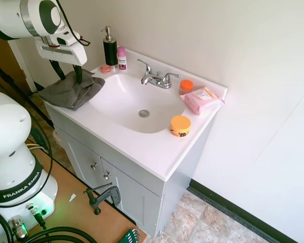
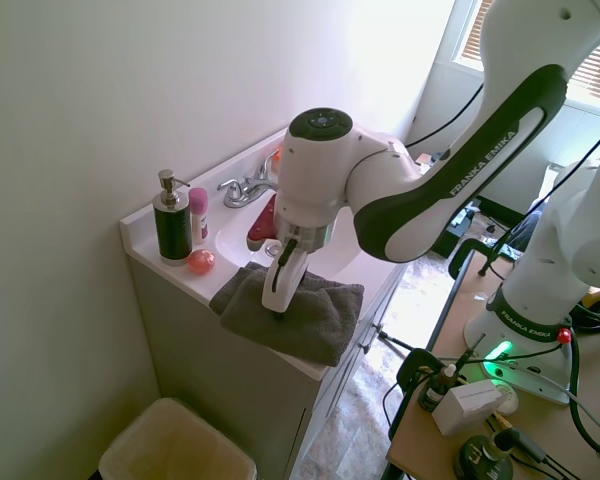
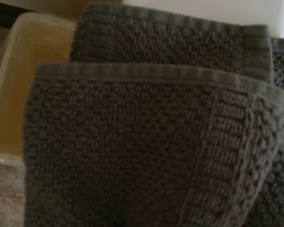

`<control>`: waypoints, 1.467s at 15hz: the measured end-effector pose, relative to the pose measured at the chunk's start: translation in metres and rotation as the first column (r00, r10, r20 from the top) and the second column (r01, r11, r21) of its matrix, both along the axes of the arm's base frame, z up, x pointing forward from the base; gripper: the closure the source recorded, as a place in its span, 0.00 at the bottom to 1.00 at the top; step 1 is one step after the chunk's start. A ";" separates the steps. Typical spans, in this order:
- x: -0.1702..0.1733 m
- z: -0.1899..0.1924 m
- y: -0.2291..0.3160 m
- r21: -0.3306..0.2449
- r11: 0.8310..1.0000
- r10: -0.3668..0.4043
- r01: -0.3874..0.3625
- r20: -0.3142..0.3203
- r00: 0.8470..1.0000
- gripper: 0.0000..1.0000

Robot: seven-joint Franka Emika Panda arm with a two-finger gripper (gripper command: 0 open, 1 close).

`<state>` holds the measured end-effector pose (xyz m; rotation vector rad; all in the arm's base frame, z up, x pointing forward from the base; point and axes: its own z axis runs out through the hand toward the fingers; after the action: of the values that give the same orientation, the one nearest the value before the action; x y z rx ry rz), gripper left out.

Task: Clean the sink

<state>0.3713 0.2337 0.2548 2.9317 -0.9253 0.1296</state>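
- The sink (image 1: pixel 126 104) sits mid-left in the first exterior view, a glossy white oval basin moulded into the white vanity top (image 1: pixel 152 152).
- The oval's long axis runs from the upper left of that frame down toward the lower right, roughly in line with the wall behind it. The round chrome drain (image 1: pixel 144 113) is near the middle of the bowl.
- The chrome faucet (image 1: pixel 157 78) stands on the wall side of the basin, spout pointing out over the bowl toward the lower left of the frame.
- A grey towel (image 1: pixel 71 90) is folded over the left end of the vanity, just beside the basin rim, one edge drooping off the counter.
- The gripper (image 2: pixel 279 312) comes straight down onto that towel; in the second exterior view the tips are pressed into the cloth near frame centre.
- The fingers are wide open, not pinching the towel or closed against it.
- The wrist view is basically all towel, nubby weave with a hemmed border, plus a pale yellowish bin (image 3: pixel 9 90) at its left.
- In the first exterior view, a black soap dispenser (image 1: pixel 110 46) and a pink bottle (image 1: pixel 121 57) sit upper left by the wall.
- An orange jar (image 1: pixel 180 125) and a pink wipes pack (image 1: pixel 201 98) sit right of the basin.
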 end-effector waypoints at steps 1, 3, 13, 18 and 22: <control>0.003 -0.006 -0.003 0.002 1.000 -0.007 0.007 -0.006 1.000 0.00; 0.005 -0.009 -0.003 0.003 1.000 -0.012 0.012 -0.011 1.000 1.00; 0.001 -0.011 0.002 0.017 1.000 -0.023 0.024 -0.028 0.999 1.00; -0.001 -0.012 0.002 0.021 0.999 -0.024 0.025 -0.034 0.999 1.00; 0.006 -0.012 -0.013 0.034 0.995 -0.088 0.089 -0.031 0.996 1.00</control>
<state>0.3773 0.2210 0.2432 2.9098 -1.0619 0.0665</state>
